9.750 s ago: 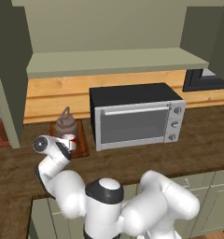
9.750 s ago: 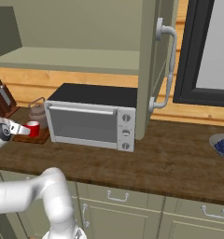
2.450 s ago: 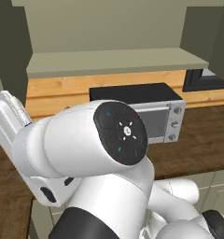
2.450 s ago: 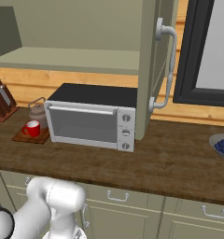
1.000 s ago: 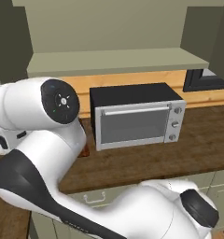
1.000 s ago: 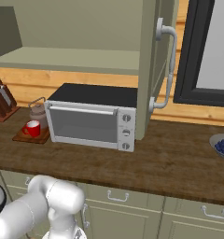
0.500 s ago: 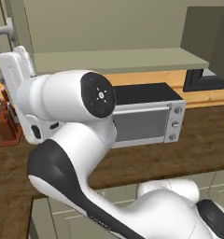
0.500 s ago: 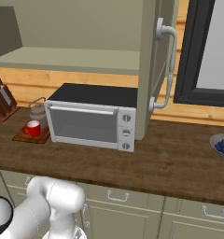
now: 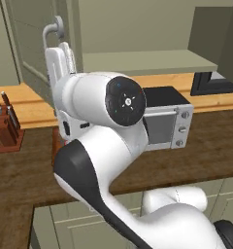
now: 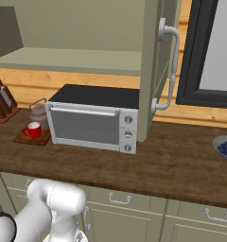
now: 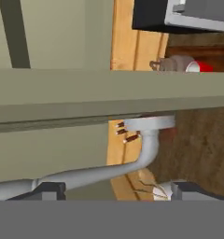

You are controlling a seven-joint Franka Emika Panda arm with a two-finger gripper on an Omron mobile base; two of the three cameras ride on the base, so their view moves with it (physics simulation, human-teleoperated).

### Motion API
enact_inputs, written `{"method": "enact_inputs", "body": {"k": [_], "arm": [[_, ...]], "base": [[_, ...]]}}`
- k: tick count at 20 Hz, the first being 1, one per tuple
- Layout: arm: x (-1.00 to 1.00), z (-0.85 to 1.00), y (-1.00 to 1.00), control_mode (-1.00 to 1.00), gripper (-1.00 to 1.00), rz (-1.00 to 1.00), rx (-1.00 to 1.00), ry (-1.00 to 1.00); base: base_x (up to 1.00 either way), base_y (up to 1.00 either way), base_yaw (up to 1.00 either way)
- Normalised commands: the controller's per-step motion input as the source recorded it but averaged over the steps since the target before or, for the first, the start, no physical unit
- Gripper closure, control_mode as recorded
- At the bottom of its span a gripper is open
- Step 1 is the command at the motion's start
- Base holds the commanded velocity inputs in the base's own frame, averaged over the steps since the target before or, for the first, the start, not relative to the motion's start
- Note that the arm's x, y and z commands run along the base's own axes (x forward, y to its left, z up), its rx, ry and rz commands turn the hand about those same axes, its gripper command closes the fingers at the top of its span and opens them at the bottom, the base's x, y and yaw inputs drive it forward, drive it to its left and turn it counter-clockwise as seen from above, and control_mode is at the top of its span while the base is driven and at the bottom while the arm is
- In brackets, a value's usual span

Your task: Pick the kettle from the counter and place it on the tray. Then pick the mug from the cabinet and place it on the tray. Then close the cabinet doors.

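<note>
The left cabinet door (image 9: 33, 44) stands partly swung in. My gripper (image 9: 59, 44) is raised against the door's silver bar handle (image 9: 51, 30). In the hand view my gripper (image 11: 116, 191) is open, and the handle (image 11: 132, 163) runs across between the two tips, under the door's edge (image 11: 109, 93). The brownish-grey kettle (image 10: 39, 113) and the red mug (image 10: 32, 129) both sit on the reddish-brown tray (image 10: 26, 139), left of the toaster oven. They also show as the kettle (image 11: 172, 63) and mug (image 11: 199, 66) in the hand view. The right cabinet door (image 10: 151, 71) stands wide open.
A silver toaster oven (image 10: 94, 120) stands on the dark counter (image 10: 172, 165) under the pale cabinet shelf (image 10: 73, 60). A knife block (image 9: 5, 129) is at the left, and a bowl of blueberries (image 10: 226, 149) at the far right. My arm's big joint (image 9: 121, 99) hides the counter's middle.
My arm has swung up and to the left to the left door's handle. The handle and the door have moved rightward, towards the cabinet. Kettle, mug and right door are unmoved.
</note>
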Motion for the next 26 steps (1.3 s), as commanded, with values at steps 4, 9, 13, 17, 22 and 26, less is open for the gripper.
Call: {"method": "enact_inputs", "body": {"k": [4,9,13,17,22,26], "arm": [[0.42,0.00,-0.72,-1.00,-1.00,-0.22,0.00,0.02],[0.46,0.00,-0.71,-1.00,-1.00,-0.19,0.00,0.06],[0.52,0.00,-0.69,-1.00,-1.00,-0.16,0.00,0.08],[0.64,-0.01,-0.61,-1.00,-1.00,-0.15,0.00,0.11],[0.78,-0.11,-0.48,-1.00,-1.00,-0.14,0.00,0.10],[0.87,-0.16,-0.42,-1.00,-1.00,-0.11,0.00,0.08]], "base": [[0.00,0.00,0.00],[0.00,0.00,0.00],[0.00,0.00,0.00],[0.00,0.00,0.00],[0.00,0.00,0.00],[0.00,0.00,0.00]]}}
